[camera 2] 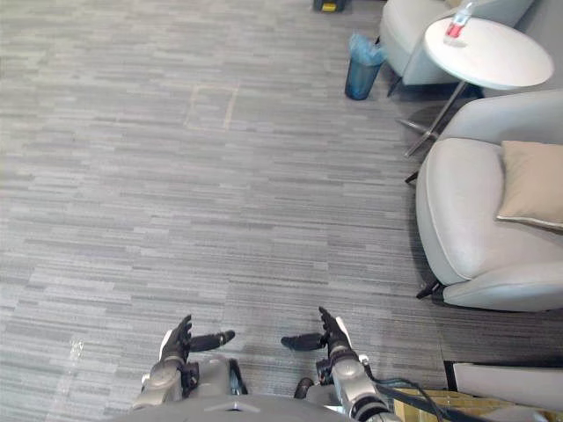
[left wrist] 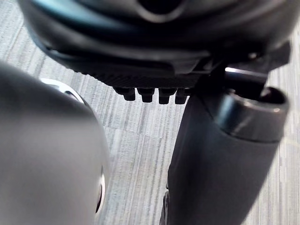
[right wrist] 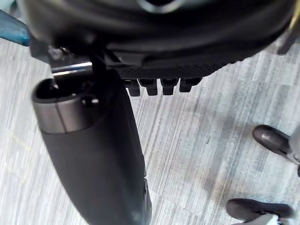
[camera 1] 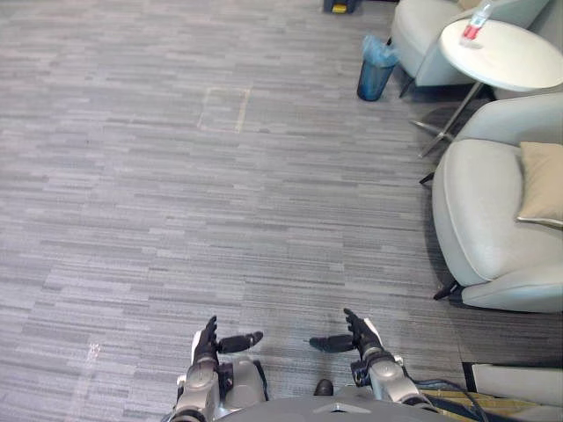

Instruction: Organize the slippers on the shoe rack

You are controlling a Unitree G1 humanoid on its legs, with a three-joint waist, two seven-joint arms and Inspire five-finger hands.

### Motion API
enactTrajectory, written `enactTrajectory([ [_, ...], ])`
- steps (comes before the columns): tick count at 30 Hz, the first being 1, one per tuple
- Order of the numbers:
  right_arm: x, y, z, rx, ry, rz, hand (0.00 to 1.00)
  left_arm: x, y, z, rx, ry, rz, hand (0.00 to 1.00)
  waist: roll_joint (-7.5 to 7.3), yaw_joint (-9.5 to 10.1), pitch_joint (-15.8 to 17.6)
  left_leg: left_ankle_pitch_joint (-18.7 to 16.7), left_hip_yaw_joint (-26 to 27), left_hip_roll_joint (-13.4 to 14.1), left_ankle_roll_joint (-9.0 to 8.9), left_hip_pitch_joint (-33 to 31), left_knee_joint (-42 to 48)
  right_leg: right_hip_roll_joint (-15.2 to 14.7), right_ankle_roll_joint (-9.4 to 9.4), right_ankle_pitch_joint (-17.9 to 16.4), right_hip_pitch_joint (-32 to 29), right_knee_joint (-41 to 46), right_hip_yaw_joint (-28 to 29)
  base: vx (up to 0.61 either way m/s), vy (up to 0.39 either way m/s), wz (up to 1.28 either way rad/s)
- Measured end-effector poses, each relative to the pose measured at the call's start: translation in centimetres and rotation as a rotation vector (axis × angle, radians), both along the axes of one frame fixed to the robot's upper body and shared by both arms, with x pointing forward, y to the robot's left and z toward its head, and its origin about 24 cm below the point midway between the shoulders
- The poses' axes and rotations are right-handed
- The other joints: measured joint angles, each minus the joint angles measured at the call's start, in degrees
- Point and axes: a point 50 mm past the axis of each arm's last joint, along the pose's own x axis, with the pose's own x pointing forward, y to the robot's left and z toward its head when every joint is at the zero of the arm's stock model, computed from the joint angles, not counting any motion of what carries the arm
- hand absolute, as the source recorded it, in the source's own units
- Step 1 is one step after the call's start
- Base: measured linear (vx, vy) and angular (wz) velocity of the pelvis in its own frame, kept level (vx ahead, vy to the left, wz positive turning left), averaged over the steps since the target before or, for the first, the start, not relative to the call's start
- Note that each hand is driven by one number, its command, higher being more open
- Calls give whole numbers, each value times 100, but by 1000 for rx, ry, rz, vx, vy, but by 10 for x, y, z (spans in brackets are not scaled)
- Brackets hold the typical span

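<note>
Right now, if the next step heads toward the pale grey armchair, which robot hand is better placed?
Probably right: the right hand, open and empty, hangs nearer the pale grey armchair; the left hand, also open, is farther.

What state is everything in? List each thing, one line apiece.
Left hand: open, holding nothing.
Right hand: open, holding nothing.
Blue bin: upright, lined with a bag.
Bottle: on the round table; upright or lying, cannot tell.
Cushion: lying on the armchair seat.
</note>
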Motion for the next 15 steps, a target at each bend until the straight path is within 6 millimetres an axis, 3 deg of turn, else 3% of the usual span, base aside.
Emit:
enactTrajectory([
  [1,-5,-2,-2,-2,12,-6,100,3,1,1,8,-6,-9,100,-48,4,21,414,238,-114,193,-127,-633,-36,195,-116,189,18,-207,356,85,77],
  [2,-12,-6,-5,-7,34,-24,100,3,-3,1,0,-10,-17,100,-10,37,-30,1034,282,-196,590,-205,-977,-17,424,-299,314,121,-359,561,114,111],
  [3,-15,1,-6,12,45,-29,100,5,4,3,22,-17,-19,100,-252,59,-117,1004,226,-457,629,-232,-1091,-217,462,-336,295,184,-466,420,83,96],
  [4,-14,4,-6,20,45,-29,100,6,7,5,32,-21,-19,100,-345,64,-128,1000,173,-610,636,-220,-1205,-300,498,-270,268,238,-495,650,138,95],
  [6,-7,12,-3,45,26,-30,100,-2,10,1,34,11,-10,100,-349,108,-132,750,47,-806,727,-37,-1229,-440,743,151,312,701,-420,648,188,72],
  [7,-6,14,-3,49,24,-29,100,-4,11,0,36,15,-10,100,-332,126,-129,653,23,-816,711,80,-1250,-505,741,199,283,1019,-389,519,194,44],
  [8,-5,17,-3,57,22,-26,100,-6,11,-1,35,22,-10,100,-327,143,-121,544,-64,-873,697,305,-1334,-642,720,321,190,1653,-297,497,204,47],
  [9,-5,19,-2,66,19,-22,100,-11,8,-3,35,39,-19,100,-282,109,-94,428,-241,-958,669,774,-1560,-924,449,778,-118,2955,-158,467,184,50],
  [10,-5,19,-2,68,16,-20,100,-12,6,-4,34,46,-31,100,-240,90,-65,372,-330,-965,644,1001,-1688,-961,342,564,-322,3607,45,416,119,73],
  [11,-5,20,-2,76,13,-17,100,-16,5,-6,50,68,-68,100,-174,-11,-30,345,-556,-969,630,1507,-2009,-789,276,-4,-825,4516,429,311,37,58],
  [12,-5,20,-1,77,9,-17,100,-18,5,-7,52,75,-72,100,-121,-38,2,354,-621,-967,617,1692,-2152,-711,247,-168,-991,4647,498,399,19,69],
  [13,-6,19,-1,78,8,-17,100,-20,4,-8,51,86,-76,100,-87,-122,22,363,-744,-963,600,2049,-2428,-580,88,-448,-1376,4673,522,419,-9,57],
  [14,-5,19,-1,78,4,-17,100,-23,3,-10,46,101,-76,100,-60,-189,39,352,-854,-951,565,2337,-2641,-483,-74,-651,-1827,4441,515,505,-31,57],
  [15,0,17,2,76,-20,-13,100,-24,2,-11,44,112,-78,100,-56,-215,44,296,-908,-918,478,2495,-2747,-394,-100,-705,-2257,4007,496,515,-69,53],
])
